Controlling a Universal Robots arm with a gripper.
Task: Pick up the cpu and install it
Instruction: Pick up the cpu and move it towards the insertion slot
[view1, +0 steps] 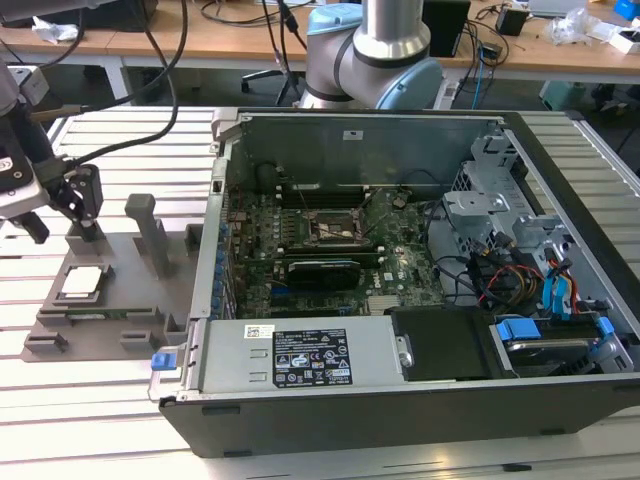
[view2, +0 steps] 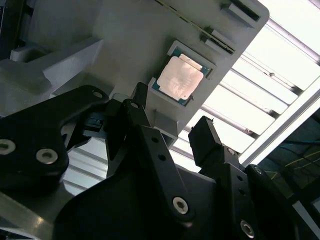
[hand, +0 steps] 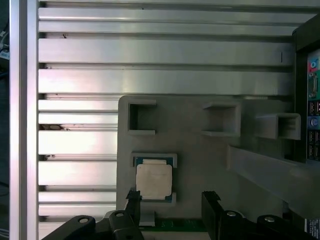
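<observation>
The cpu lies flat in a recess of the grey holder on the slatted tabletop. The end effector hangs just above it, jaws wide apart and empty. The chip looks light, stiff and thin, probably fragile underneath, so opposite edges seem the safest hold.

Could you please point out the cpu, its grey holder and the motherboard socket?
Small silvery square cpu (hand: 154, 180): first wrist view, metal top.
Grey plastic holder (hand: 200, 150): first wrist view, bare surface.
Black-and-metal socket frame (view1: 335, 228): exterior view, middle.
</observation>
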